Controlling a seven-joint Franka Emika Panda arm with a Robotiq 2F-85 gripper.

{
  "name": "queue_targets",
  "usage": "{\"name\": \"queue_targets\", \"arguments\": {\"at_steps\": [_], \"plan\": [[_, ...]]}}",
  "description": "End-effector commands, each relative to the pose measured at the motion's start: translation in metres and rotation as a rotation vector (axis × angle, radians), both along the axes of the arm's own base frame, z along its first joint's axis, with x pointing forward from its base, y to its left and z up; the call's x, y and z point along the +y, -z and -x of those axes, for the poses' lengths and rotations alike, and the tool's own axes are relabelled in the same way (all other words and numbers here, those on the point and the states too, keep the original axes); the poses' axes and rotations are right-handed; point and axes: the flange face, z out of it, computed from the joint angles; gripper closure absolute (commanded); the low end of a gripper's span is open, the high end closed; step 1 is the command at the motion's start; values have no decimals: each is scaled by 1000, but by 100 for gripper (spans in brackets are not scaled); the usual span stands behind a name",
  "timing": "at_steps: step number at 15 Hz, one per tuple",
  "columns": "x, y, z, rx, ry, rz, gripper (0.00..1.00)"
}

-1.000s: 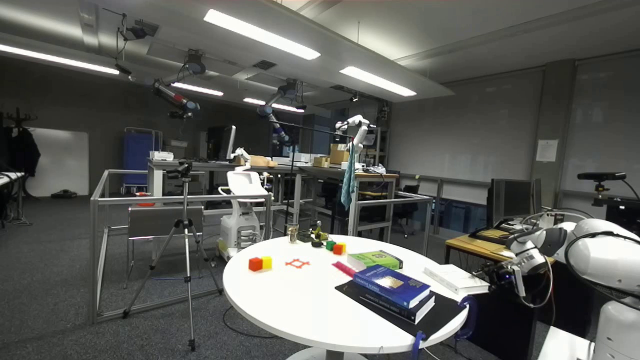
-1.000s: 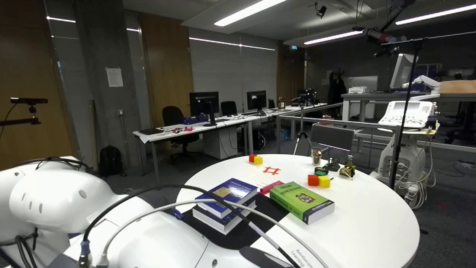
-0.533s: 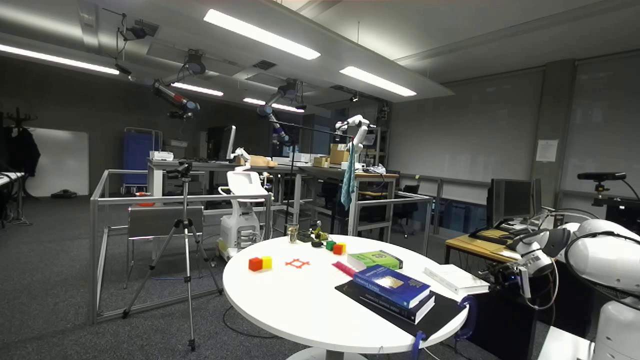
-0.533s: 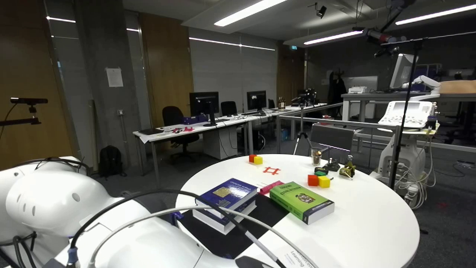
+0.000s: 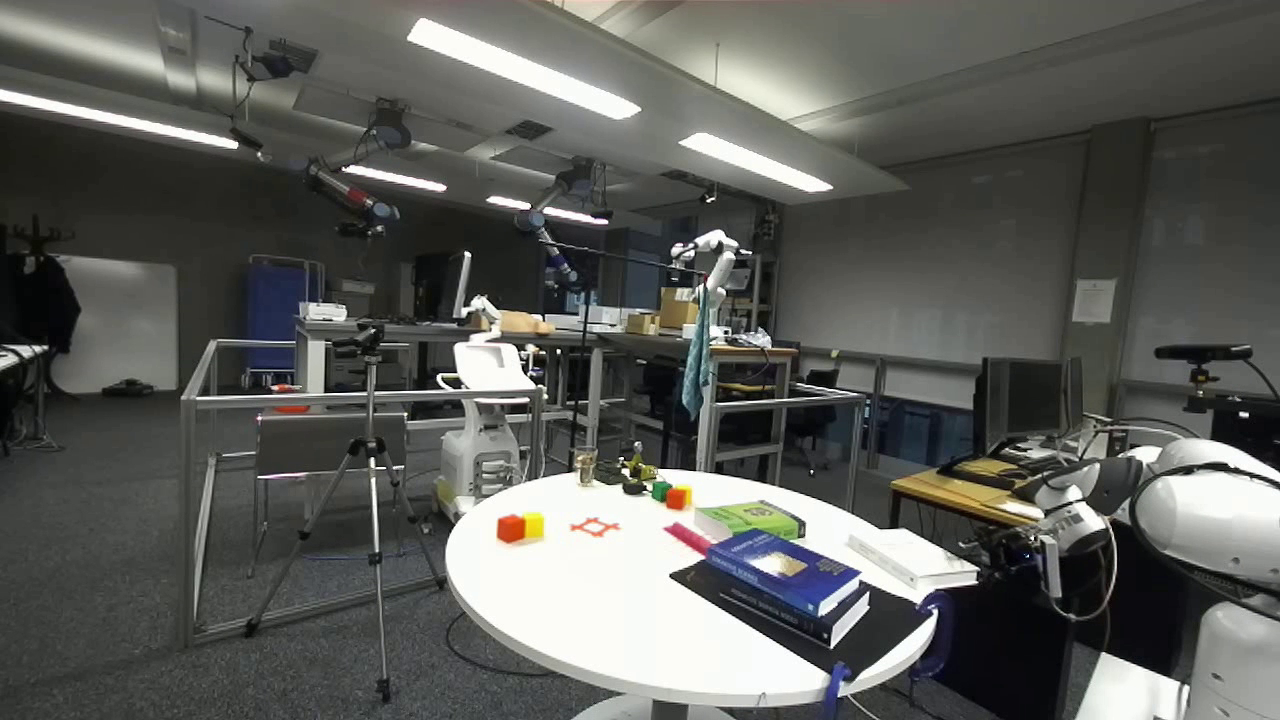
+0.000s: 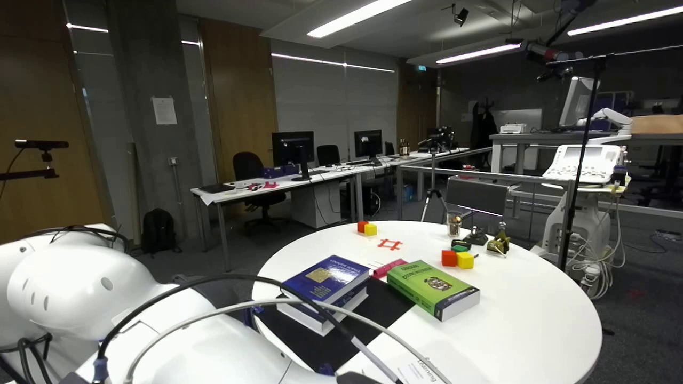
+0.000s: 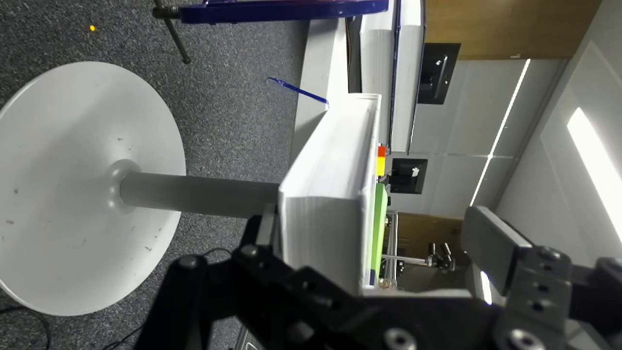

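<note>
Gaping pincer (image 7: pixel 375 227), clearest in wrist view

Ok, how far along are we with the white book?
Done, it seems: the jaws stand open at the end of the white book, which overhangs the edge of the table.
In hand: positioning for a grip; the wrist view shows the book between the jaws, contact unclear.
Left, probably: closing on it and any lift, since nothing is gripped and it lies on the table.
</note>
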Motion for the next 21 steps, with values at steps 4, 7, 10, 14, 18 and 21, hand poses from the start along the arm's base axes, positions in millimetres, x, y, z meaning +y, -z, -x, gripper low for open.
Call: {"name": "queue_targets", "arguments": {"at_steps": [4,7,10,14,18,21], "plan": [[1,1,-4,-23,29,-20,0],[1,2,-4,-25,31,-23,0],[-1,1,-3,-27,44,-24,0],[-1,3,-1,-72,69,-39,0],[0,4,-3,-123,103,-69,0],[5,7,-6,-156,124,-95,0]]}}
